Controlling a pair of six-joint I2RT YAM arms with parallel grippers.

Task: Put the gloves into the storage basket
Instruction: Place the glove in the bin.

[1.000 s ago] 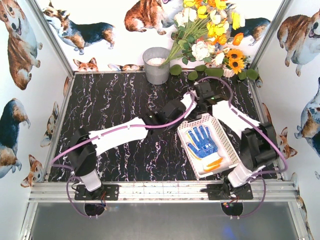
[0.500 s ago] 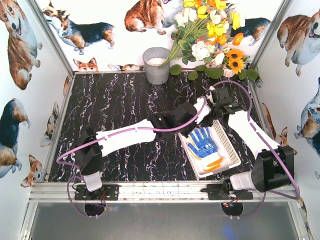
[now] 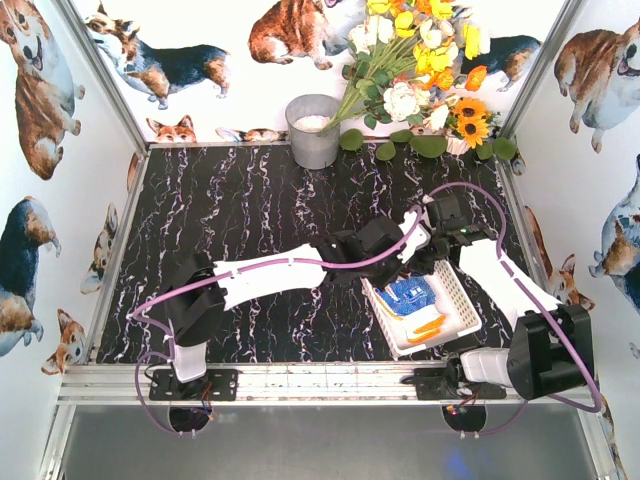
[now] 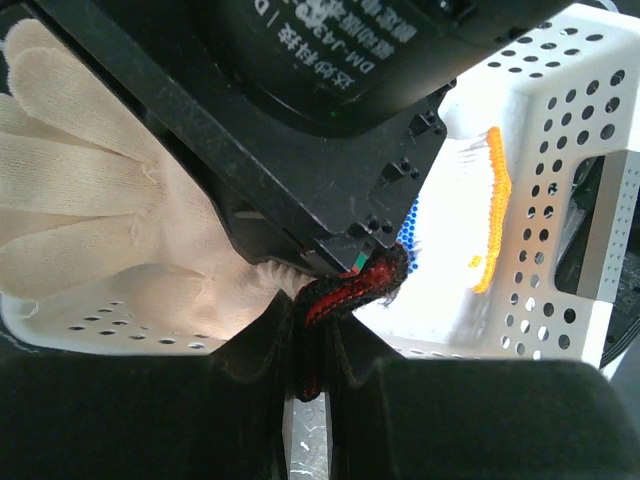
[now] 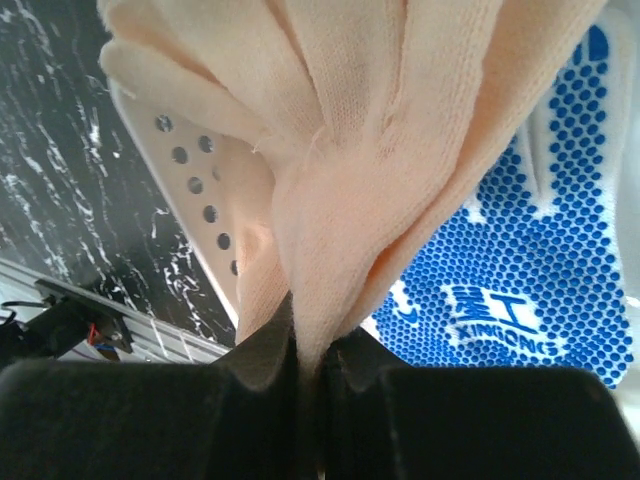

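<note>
The black marbled table (image 3: 230,220) fills the floor of the cell. The left arm (image 3: 270,280) reaches from the near left corner across to the right. The right arm (image 3: 500,275) rises from the near right corner and bends back to meet it. Both wrists converge over the far left corner of the basket (image 3: 462,300).

The basket sits on the near right part of the table, close to the front rail and just left of the right arm. A bunch of flowers (image 3: 415,60) stands at the far right. A grey bucket (image 3: 313,135) stands against the far wall, well apart from the basket.

Contents of the basket:
- A blue-dotted glove (image 3: 412,292) lies flat, palm up, on the basket floor.
- The glove's orange-trimmed cuff lies at its near side.

A cream glove (image 4: 90,190) lies with its fingers spread across the basket rim. In the top view the wrists hide it.

The left gripper (image 4: 310,335) has its fingers closed on the black-and-red cuff edge of the cream glove. The right gripper (image 5: 308,350) is clamped tight on a fold of cream knit, which hangs directly above the blue-dotted glove. This appears to be the same glove, although the join is hidden.
</note>
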